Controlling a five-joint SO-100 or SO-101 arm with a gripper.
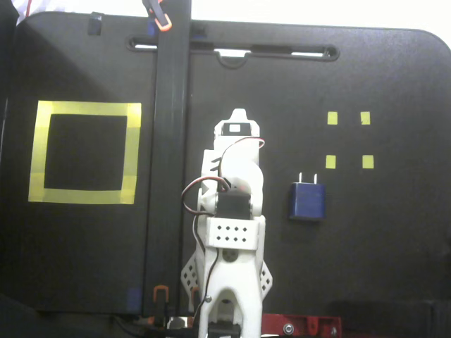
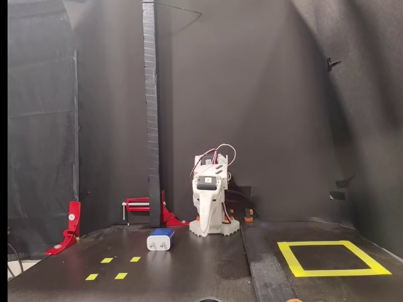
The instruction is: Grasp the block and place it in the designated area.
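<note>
The block (image 1: 306, 201) is a small dark-blue plug-like piece with two pale prongs. It lies on the black table to the right of the arm in a fixed view, and left of the arm as the block (image 2: 160, 240) in the other. The designated area (image 1: 84, 110) is a large yellow tape frame at the left; the low fixed view shows the frame (image 2: 330, 273) at the right. My gripper (image 2: 205, 225) hangs folded down in front of the arm's base, fingers together and holding nothing, well apart from the block. From above, the gripper (image 1: 238, 120) is mostly hidden under the wrist.
Four tiny yellow squares (image 1: 348, 139) lie beyond the block. A tall black post (image 1: 169, 162) stands on the other side of the arm from the yellow frame. Red clamps (image 2: 70, 221) sit at the table's edge. Black curtain walls (image 2: 264, 94) close off the back.
</note>
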